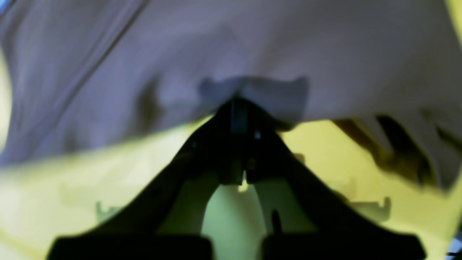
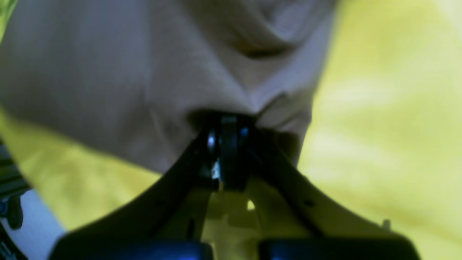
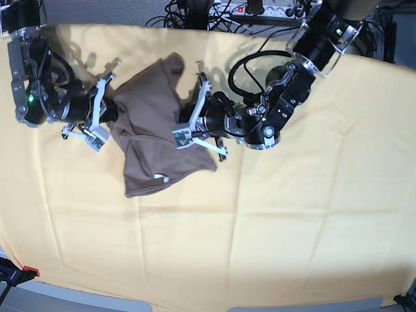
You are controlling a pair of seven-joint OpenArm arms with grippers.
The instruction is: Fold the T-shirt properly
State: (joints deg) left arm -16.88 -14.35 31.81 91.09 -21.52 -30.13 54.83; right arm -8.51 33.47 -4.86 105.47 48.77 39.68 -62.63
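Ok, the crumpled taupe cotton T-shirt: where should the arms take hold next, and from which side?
Judging from the base view, the taupe cotton T-shirt lies bunched between both shut grippers. Regrip at the loose lower edge near the small white label, coming from the near side over the yellow cloth; that flap lies flat and unobstructed.

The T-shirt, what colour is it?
Plain grey-brown T-shirt, no print; the base view shows it best.
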